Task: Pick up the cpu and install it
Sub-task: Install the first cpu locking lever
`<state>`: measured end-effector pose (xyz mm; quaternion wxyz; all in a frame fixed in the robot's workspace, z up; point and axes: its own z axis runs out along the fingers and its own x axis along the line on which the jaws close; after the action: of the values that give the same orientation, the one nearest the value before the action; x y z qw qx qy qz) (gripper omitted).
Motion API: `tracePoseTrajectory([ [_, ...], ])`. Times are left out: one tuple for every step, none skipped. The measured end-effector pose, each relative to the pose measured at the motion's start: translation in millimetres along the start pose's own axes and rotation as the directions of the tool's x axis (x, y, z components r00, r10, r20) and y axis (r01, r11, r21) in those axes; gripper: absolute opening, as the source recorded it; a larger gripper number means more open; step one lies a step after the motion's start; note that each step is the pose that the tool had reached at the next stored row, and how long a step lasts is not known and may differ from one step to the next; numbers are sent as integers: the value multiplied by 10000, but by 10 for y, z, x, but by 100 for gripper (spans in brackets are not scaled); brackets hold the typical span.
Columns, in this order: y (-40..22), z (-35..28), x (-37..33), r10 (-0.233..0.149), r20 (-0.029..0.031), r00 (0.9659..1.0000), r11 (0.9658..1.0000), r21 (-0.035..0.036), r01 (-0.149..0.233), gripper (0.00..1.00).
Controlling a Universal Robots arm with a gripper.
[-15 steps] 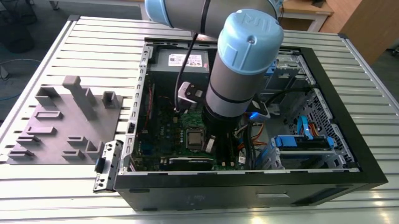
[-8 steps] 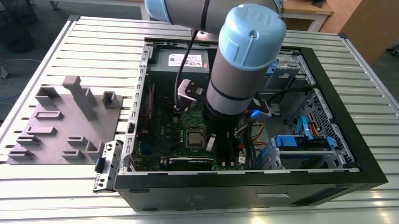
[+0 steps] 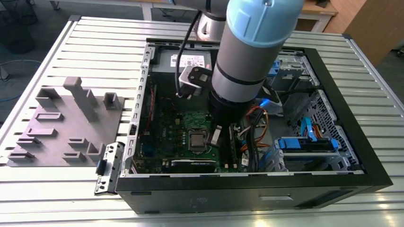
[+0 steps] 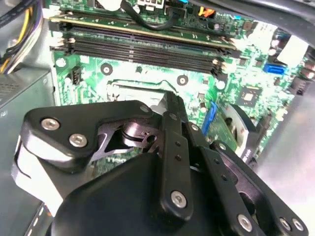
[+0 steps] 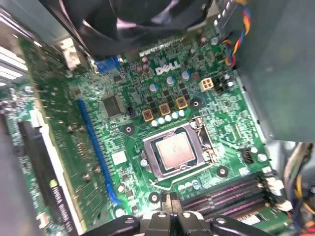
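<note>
The small flat square cpu [image 5: 173, 151] with its shiny silver-grey metal lid lies seated in the dark motherboard socket [image 5: 150, 164], light, stiff, slick, fragile beneath, best gripped by opposite edges; the black pincer [image 5: 170, 216] hangs just beside it, fingers together, empty.

Open black computer case [image 3: 252, 189] lies on ribbed metal tabletop [image 3: 94, 42]. Green motherboard [image 5: 123, 128] inside case, with dark square socket [image 5: 147, 169] in silver frame, long blue slot [image 5: 93, 142], black memory slots [image 4: 142, 49]. Blue drive bracket [image 3: 306, 144] and orange cables [image 3: 259, 127] toward exterior view's right. Grey plastic tray [image 3: 60, 127] with upright blocks rests on tabletop at exterior view's left, beside case. Small metal bracket [image 3: 107, 168] leans at case corner.
</note>
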<state>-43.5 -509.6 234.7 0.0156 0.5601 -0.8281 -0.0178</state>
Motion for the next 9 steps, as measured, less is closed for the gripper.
tracePoseTrajectory([
  [1, -24, 0, 0, -2, 10000, 10000, 0, 0, 11],
  [2, -36, -1, -1, -1, 10000, 10000, 0, 1, 11],
  [2, -36, -1, 0, 0, 10000, 10000, 0, 0, 11],
  [2, -36, -2, -1, 0, 10000, 10000, 0, 1, 11],
  [12, -35, -3, 1, 2, 10000, 10000, 5, -1, 11],
  [36, -34, -1, 0, 7, 10000, 10000, 22, 0, 11],
  [68, -31, 3, -2, 20, 10000, 10000, 55, 1, 11],
  [102, -29, 8, -1, 34, 10000, 10000, 90, 0, 11],
  [132, -26, 14, -2, 48, 10000, 9999, 123, 1, 11],
])
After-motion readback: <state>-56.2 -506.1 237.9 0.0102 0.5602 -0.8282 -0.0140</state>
